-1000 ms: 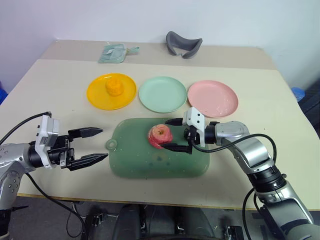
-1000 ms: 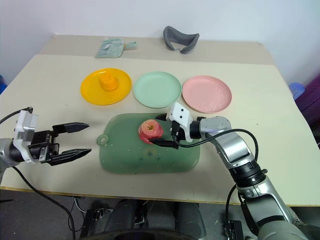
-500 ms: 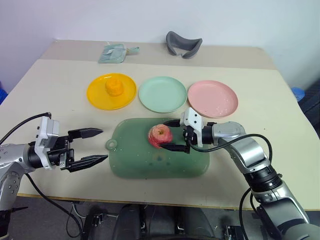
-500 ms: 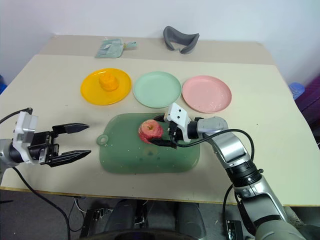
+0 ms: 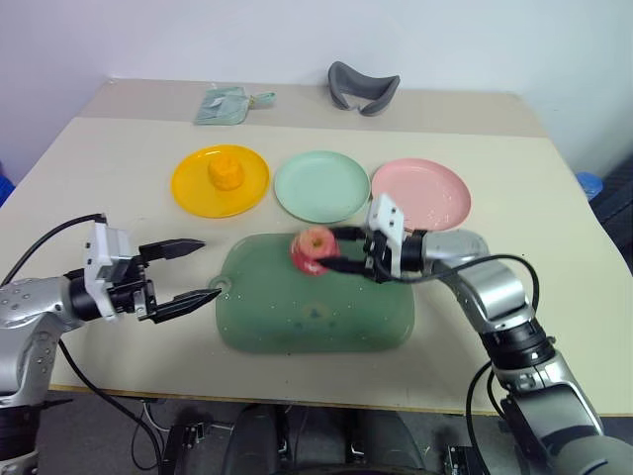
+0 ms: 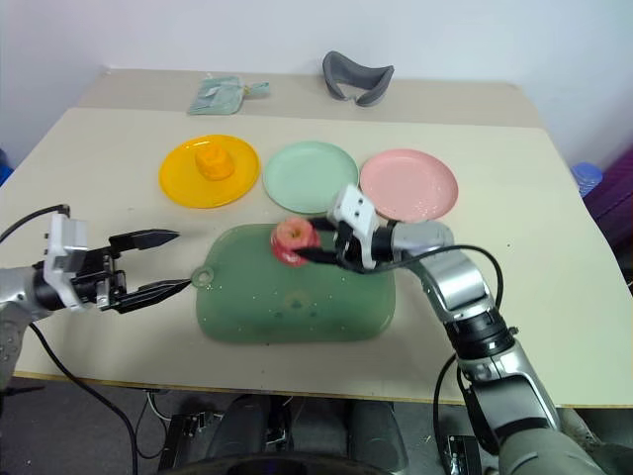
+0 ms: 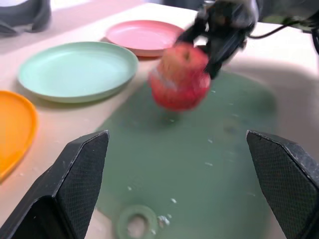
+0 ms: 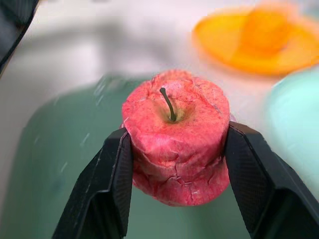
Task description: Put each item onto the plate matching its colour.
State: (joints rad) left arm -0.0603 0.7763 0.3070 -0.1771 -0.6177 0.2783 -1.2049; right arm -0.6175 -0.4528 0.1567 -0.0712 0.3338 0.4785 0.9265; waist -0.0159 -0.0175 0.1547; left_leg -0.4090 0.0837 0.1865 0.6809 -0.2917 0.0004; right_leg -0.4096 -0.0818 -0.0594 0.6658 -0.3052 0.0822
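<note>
Right wrist view: the right gripper [image 8: 175, 149] has its two black fingers [image 8: 112, 174] pressed against opposite flanks of the pink-red apple [image 8: 175, 137], stem up, gripping it across its widest girth; the skin looks wrinkled and dented where the pads meet it, so I judge it a light, soft, foam-like toy that gives under pressure and is unlikely to slip or break; a hold around the middle, as here, seems the surest place, since the top and bottom taper.

Taking the dark green tray [image 5: 297, 327] as landmark; the apple [image 5: 314, 248] hangs just above the tray's far edge, seemingly lifted clear of it; the pink plate [image 5: 423, 193] lies beyond the tray toward its right end, bare; the mint green plate [image 5: 321, 185] sits beyond the tray's middle, also bare; the yellow-orange plate [image 5: 220, 180] is beyond the tray's left end and carries the orange-yellow fruit [image 5: 226, 172]; a grey curved band [image 5: 363, 87] rests far beyond the tray at the table's back.

The left gripper [image 5: 193, 269] waits just off the tray's left end, its fingers spread wide and holding nothing.
</note>
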